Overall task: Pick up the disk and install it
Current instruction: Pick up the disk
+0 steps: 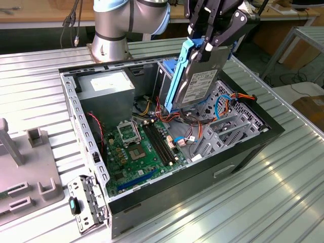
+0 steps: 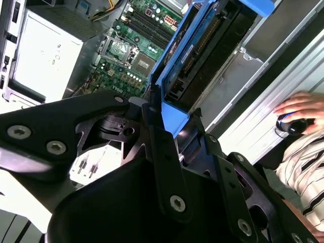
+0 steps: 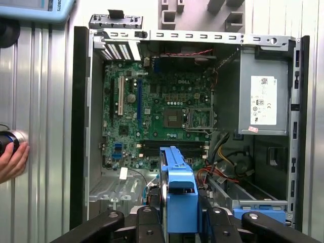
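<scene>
Disk [image 1: 198, 85] hangs in gripper [image 1: 207, 46] above open case [image 1: 167, 188] on ribbed metal table [image 1: 268, 202].

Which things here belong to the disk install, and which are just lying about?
Job: grey metal hard disk in blue plastic carrier, black gripper clamping it, open black computer case.
Lying about: grey block fixture, perforated metal bracket beside case.

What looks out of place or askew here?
The disk hangs tilted over the open computer case, clamped in the gripper, not seated in any bay. A metal bracket lies on the table by the case's corner, seemingly detached. A person's hand sits beside the case.
</scene>
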Motion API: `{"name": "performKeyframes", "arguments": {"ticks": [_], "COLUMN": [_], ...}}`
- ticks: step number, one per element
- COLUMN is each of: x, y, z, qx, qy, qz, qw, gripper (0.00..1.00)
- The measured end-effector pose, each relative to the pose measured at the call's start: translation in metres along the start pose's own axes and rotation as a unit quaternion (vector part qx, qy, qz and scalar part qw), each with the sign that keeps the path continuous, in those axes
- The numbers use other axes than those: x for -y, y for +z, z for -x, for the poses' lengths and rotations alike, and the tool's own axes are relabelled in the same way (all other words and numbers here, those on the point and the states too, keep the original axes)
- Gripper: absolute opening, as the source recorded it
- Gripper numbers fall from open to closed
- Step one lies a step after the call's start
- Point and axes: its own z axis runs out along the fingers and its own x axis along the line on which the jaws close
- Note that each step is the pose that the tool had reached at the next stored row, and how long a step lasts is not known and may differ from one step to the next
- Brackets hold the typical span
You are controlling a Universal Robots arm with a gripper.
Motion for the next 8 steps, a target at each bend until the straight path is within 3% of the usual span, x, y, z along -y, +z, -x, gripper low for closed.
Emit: {"name": "performKeyframes", "arguments": {"ticks": [2, 8], "x": [0.0051, 0.0053], "y": [-0.0001, -0.0001], "z": [-0.0001, -0.0001], "qx": [0.0, 0.0], "qy": [0.0, 0.0], "qz": [0.0, 0.0], "qw": [1.0, 1.0], "gripper": [0.36, 0.36]}}
